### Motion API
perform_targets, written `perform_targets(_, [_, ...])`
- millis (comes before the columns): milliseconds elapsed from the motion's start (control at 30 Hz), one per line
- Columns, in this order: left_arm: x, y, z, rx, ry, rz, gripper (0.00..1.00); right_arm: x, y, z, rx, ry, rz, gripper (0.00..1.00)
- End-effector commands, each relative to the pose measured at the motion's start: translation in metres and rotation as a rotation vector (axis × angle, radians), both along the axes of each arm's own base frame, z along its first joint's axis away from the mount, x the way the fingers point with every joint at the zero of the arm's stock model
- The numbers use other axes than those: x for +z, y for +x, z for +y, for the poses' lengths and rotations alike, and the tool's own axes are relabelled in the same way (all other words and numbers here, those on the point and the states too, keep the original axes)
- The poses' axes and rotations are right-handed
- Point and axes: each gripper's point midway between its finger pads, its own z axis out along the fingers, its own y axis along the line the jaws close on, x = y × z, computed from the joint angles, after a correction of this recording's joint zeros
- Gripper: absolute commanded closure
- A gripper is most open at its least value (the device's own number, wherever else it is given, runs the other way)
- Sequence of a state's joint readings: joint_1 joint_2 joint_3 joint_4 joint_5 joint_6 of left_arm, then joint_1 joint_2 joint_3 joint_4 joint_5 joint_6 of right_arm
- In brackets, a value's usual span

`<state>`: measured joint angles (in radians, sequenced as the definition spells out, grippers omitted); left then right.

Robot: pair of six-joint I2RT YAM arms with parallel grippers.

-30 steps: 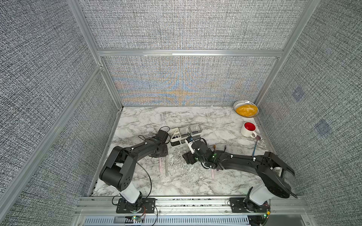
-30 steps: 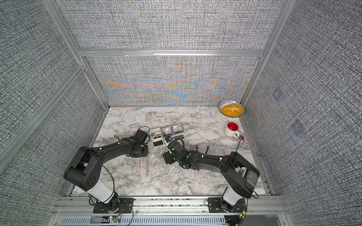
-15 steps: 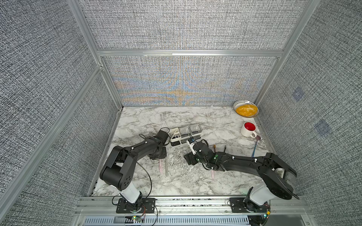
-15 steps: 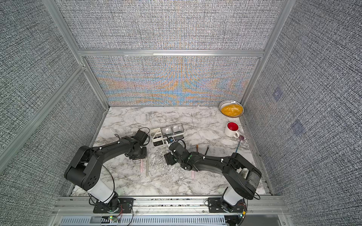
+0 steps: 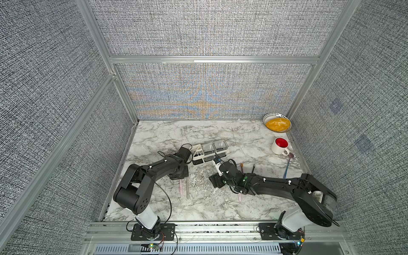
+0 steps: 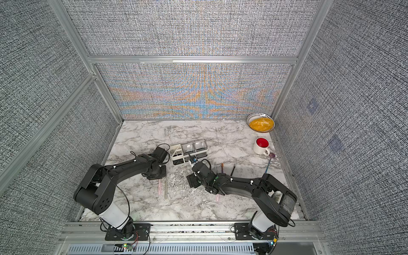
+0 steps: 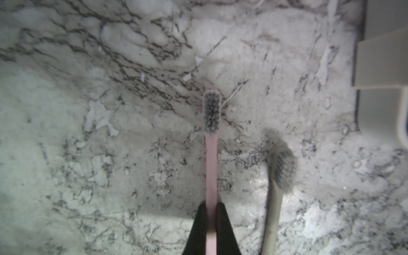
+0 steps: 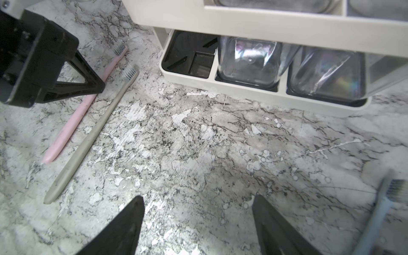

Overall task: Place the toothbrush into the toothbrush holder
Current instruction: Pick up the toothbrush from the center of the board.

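We have the left gripper point(image 7: 211, 207) clamped on the pink toothbrush point(image 7: 211, 159) handle. The bristle head sticks out ahead of the fingertips, low over the marble tabletop point(image 7: 88, 132). A grey toothbrush point(image 7: 273, 209) lies just beside it. Our right gripper point(image 8: 197, 197) is spread wide and empty, with the toothbrush holder point(image 8: 265, 22) just ahead of it.

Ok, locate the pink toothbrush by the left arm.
Left wrist view: the pink toothbrush lies pinched in the left pincer, beside the grey toothbrush, near the diagonal-bar end of the toothbrush holder.
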<state>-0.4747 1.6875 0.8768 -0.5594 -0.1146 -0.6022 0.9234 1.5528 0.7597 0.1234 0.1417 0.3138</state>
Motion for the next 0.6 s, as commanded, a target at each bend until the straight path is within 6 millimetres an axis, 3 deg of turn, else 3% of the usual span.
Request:
perform_targets(0, [-0.023,-0.043,0.021,0.004,0.076,0.163,0.95,0.004,0.003,0.001,-0.008,0.005,-0.013,0.20])
perform_targets(267, [0.011,-0.029,0.020,-0.020,0.055,0.049,0.99,0.006,0.004,0.002,-0.015,0.014,-0.020,0.20])
perform_targets(567, [0.073,-0.007,0.019,-0.034,0.032,-0.131,1.00,0.011,0.006,0.000,-0.025,0.022,-0.039,0.19])
